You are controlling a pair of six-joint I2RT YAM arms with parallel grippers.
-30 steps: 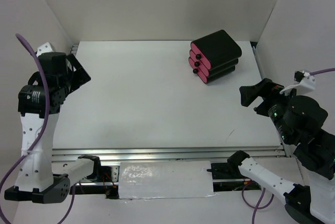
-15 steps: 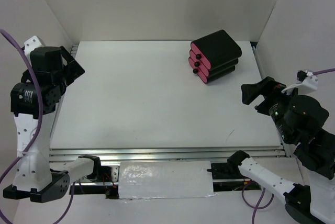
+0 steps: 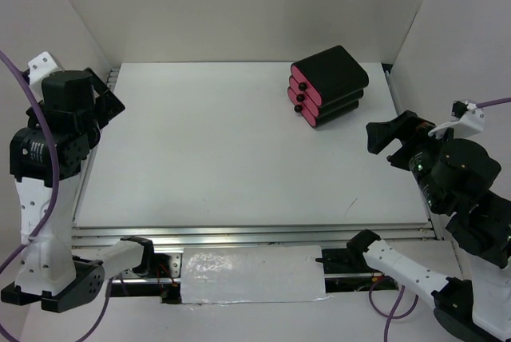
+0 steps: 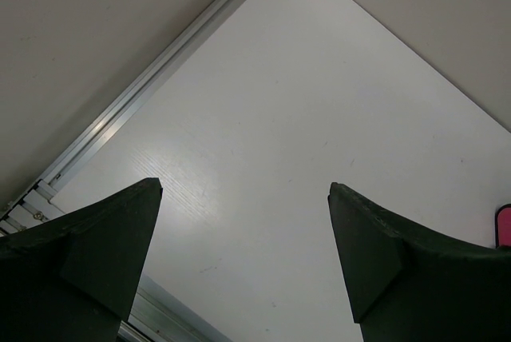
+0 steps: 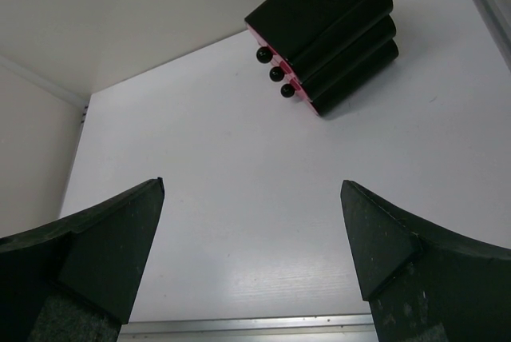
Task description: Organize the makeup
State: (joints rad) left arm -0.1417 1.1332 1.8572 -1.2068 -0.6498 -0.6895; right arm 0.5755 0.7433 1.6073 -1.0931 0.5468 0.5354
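No makeup item shows in any view; the sachets, bottles and compacts are hidden or out of view. My left gripper is open and empty, raised over the table's left edge; its wrist view shows only bare white table between the jaws. My right gripper is open and empty, raised over the table's right side; its wrist view looks across bare table toward the black box.
A black box with three pink drawer fronts and black knobs stands at the back right, drawers shut; it also shows in the right wrist view. White walls enclose the table. A metal rail runs along the near edge.
My left arm has drawn back to the left and its gripper has swung up toward the left wall. My right gripper has shifted slightly up and back. The box has not moved.
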